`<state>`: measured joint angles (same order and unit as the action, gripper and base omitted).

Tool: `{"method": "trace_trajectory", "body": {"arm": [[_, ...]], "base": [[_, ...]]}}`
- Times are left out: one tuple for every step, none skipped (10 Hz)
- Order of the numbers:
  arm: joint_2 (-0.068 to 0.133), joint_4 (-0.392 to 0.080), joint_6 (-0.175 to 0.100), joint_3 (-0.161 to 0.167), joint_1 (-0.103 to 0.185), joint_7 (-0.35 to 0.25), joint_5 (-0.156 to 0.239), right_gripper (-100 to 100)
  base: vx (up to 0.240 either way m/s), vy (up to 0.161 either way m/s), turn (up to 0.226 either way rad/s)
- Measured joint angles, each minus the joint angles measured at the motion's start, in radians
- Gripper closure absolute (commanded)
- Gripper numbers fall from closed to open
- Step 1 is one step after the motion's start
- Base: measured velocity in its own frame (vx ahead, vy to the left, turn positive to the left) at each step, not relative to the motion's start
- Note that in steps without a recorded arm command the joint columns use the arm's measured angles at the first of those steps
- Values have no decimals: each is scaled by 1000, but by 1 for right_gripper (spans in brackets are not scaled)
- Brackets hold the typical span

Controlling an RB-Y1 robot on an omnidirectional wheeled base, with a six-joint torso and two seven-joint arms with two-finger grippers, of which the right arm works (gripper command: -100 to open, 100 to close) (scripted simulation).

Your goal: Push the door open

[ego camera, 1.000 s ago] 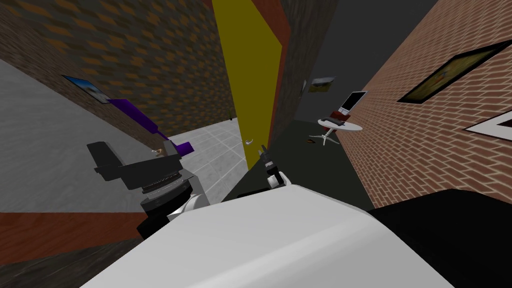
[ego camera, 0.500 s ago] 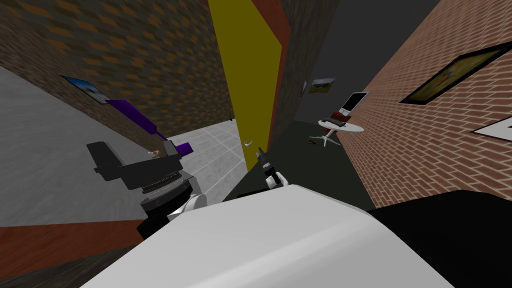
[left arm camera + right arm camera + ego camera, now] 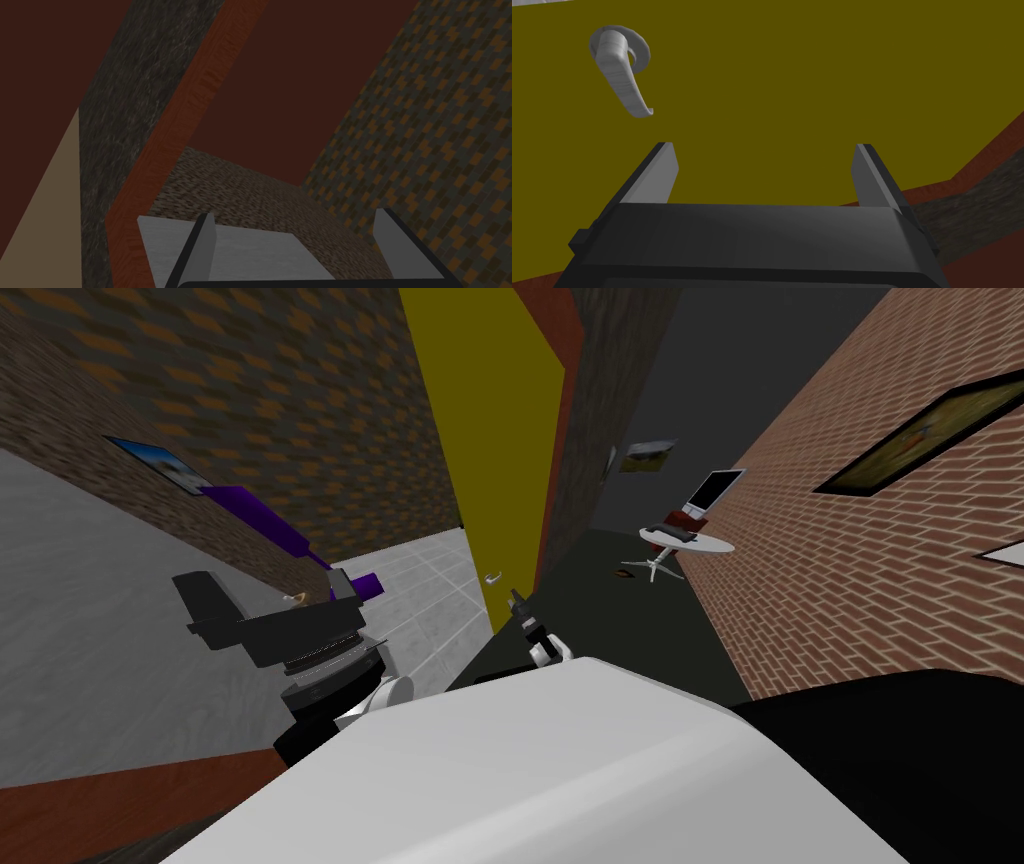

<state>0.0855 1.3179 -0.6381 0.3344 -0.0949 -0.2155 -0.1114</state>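
The yellow door [image 3: 490, 438] stands ajar ahead, its hinged edge beside the red-brown frame [image 3: 562, 438]. A grey lever handle [image 3: 491, 578] sits low on the door. My right gripper [image 3: 516, 602] is just right of and below the handle, close to the door's face. In the right wrist view the door [image 3: 792, 75] lies right before my right gripper [image 3: 764, 170], which is open and holds nothing. The handle [image 3: 619, 70] is off beyond one finger, not between them. My left arm [image 3: 290, 638] is raised at the left, with the left gripper [image 3: 295, 235] open and holding nothing.
A pale tiled floor [image 3: 420, 588] shows past the door on the left. A purple fixture [image 3: 265, 523] juts from the patterned wall there. To the right a brick wall [image 3: 850, 578] runs along a dark floor, with a round white table and monitor [image 3: 690, 533] at the far end.
The door has moved a little to the left in my view, and my right gripper has followed it, shifting slightly left. The left arm has kept its pose.
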Motion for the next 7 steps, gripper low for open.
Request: {"method": "trace_trajectory", "body": {"arm": [[-3, -24, -10, 4, 7, 1, -2, -100], [-1, -44, -15, 12, 14, -1, -4, -100], [-3, -80, -27, 20, 29, -1, -7, -100], [-3, -103, -31, 30, 39, -3, -11, -100], [-1, -117, -32, 34, 45, -6, -12, -100], [-4, -144, -38, 41, 55, -5, -15, -100], [-7, -173, -47, 49, 68, -5, -18, -100]], "base": [[59, -44, 6], [79, -70, 11], [87, -76, 15], [59, -46, 9], [56, -38, 4], [81, -43, 12], [82, -54, 14]]}}
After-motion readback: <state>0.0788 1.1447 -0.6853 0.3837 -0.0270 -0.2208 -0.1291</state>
